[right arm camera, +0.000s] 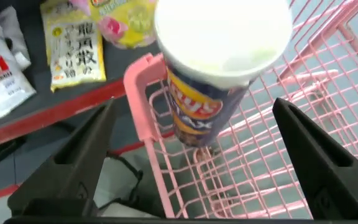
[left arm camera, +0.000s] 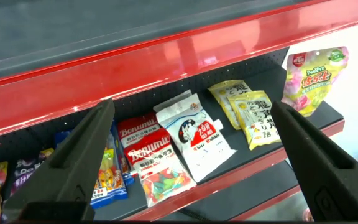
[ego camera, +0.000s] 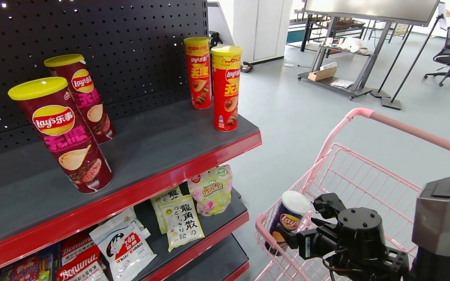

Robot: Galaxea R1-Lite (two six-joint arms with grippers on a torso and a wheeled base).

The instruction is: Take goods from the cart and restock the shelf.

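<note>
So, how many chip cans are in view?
5: two dark red cans left on the top shelf, two red cans at its right, one blue can in the cart. More may be hidden.

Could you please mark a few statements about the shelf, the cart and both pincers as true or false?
1. Two maroon cans and two red cans stand on the top shelf. True.
2. The blue can in the pink cart has a yellow lid. False: its lid is white.
3. The right pincer is shut on the blue can. False: it is open, fingers apart from the can.
4. The left pincer is open, facing bagged snacks. True.
</note>
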